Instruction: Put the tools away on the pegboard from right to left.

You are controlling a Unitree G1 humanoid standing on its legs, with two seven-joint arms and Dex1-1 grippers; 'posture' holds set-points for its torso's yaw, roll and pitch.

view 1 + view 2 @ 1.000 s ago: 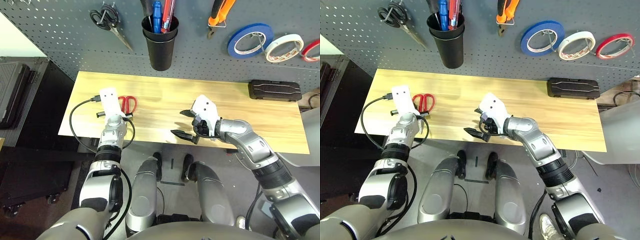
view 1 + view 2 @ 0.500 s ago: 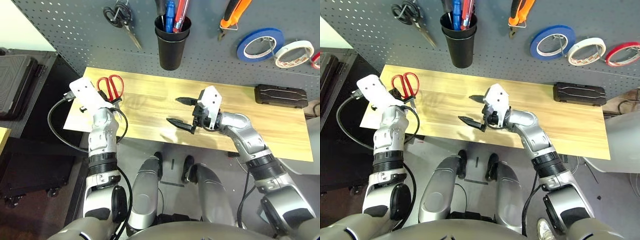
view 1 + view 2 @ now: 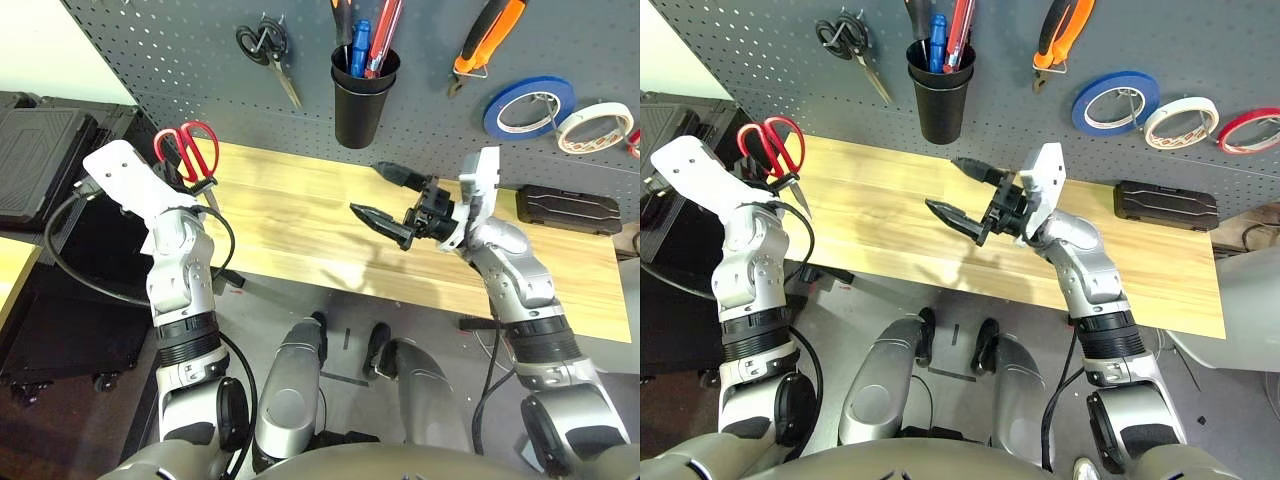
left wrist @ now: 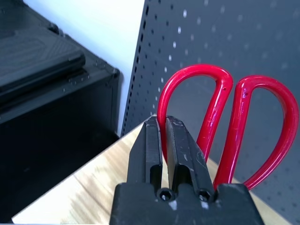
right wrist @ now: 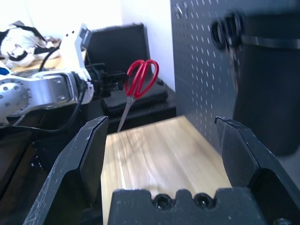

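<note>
Red-handled scissors [image 3: 187, 150] hang in the air over the table's left end, blades pointing down, close to the dark grey pegboard [image 3: 150, 60]. My left gripper [image 3: 193, 184] is shut on one handle loop; in the left wrist view its fingers [image 4: 165, 140] pinch the left loop of the scissors [image 4: 225, 126]. Above the middle of the table, my right gripper [image 3: 385, 193] is open and holds nothing, and it points left towards the scissors [image 5: 140, 79]. Orange-and-black pliers [image 3: 480, 35] and a cream-white tape roll [image 3: 595, 100] hang on the pegboard at the right.
A black cup [image 3: 360, 90] holding several slim tools hangs mid-board. Black-handled scissors [image 3: 265, 50] hang to its left. A blue tape roll [image 3: 525, 105] hangs beside the cream one. A black case [image 3: 565, 197] lies at the wooden table's [image 3: 290, 230] right end, and dark cases [image 3: 40, 150] stand beyond the table's left end.
My left gripper has lifted the red scissors off the table and up to the left, near the pegboard. The right gripper rose and turned its open fingers leftward. The head camera also shifted.
</note>
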